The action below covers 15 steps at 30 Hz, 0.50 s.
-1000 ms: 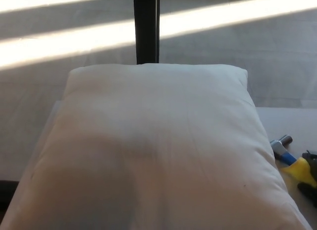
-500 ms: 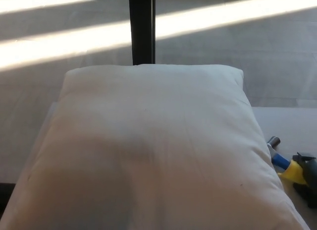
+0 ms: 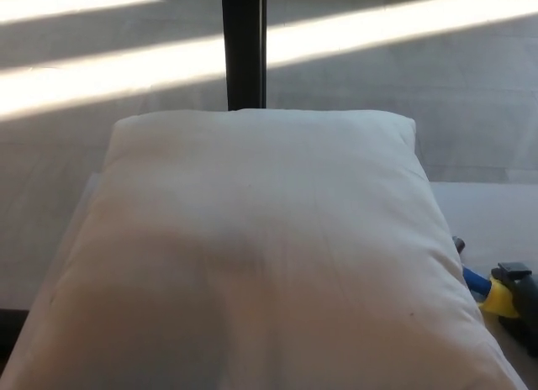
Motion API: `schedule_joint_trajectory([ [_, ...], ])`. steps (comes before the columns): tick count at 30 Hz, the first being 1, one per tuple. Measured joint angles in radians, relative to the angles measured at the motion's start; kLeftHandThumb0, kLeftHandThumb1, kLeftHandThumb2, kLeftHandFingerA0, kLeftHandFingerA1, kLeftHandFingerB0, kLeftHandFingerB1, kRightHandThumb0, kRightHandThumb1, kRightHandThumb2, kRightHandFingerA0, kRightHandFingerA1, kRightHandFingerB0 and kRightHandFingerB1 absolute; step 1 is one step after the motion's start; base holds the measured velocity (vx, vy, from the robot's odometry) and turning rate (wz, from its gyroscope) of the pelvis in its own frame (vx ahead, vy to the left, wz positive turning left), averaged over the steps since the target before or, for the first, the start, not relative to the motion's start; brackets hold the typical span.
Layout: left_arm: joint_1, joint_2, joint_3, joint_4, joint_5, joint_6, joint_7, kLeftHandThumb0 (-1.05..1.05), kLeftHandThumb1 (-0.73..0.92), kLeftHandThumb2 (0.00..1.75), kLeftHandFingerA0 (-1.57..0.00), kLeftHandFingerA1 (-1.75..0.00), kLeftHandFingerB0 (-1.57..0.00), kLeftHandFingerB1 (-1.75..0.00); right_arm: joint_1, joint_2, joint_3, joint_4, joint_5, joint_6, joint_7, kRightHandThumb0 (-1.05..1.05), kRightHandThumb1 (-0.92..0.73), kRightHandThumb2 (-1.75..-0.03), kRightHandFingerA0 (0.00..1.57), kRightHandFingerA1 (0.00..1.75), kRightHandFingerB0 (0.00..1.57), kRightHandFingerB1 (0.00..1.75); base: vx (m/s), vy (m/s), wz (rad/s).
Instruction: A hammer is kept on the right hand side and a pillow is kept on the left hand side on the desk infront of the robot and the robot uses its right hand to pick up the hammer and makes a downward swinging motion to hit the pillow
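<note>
Rightward, hammer beside pillow, axis diagonal

A single head-mounted camera looks steeply down and forward, close over the white pillow (which fills most of the frame); sunlit floor lies beyond the pillow.

Plump white pillow filling the desk, blue-and-yellow hammer just beside its right edge — partly hidden
</note>
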Motion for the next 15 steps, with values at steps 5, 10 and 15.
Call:
schedule_joint_trajectory([
  [5,-0.007,0.001,0.002,0.000,-0.001,0.000,0.000,-0.68,0.73,0.62,-0.70,-0.59,-0.64,-0.46,0.002,-0.033,-0.008,-0.010,-0.001,-0.054,-0.018,-0.27,-0.71,-0.77,0.85,1.62,0.83,0.95,0.00,0.000,0.00],
  [10,-0.012,0.002,0.005,0.000,-0.003,0.000,0.000,-0.68,0.72,0.61,-0.71,-0.60,-0.64,-0.47,0.009,-0.051,-0.029,0.004,0.003,-0.107,-0.020,-0.27,-0.66,-0.86,0.81,1.70,0.76,1.27,0.00,0.000,0.00],
  [15,-0.011,0.003,0.008,0.001,-0.003,0.000,0.000,-0.68,0.72,0.61,-0.72,-0.57,-0.63,-0.46,0.032,-0.053,-0.138,0.007,0.048,-0.145,-0.012,-0.28,-0.66,-0.85,0.92,1.52,0.82,0.70,0.00,0.000,0.00],
])
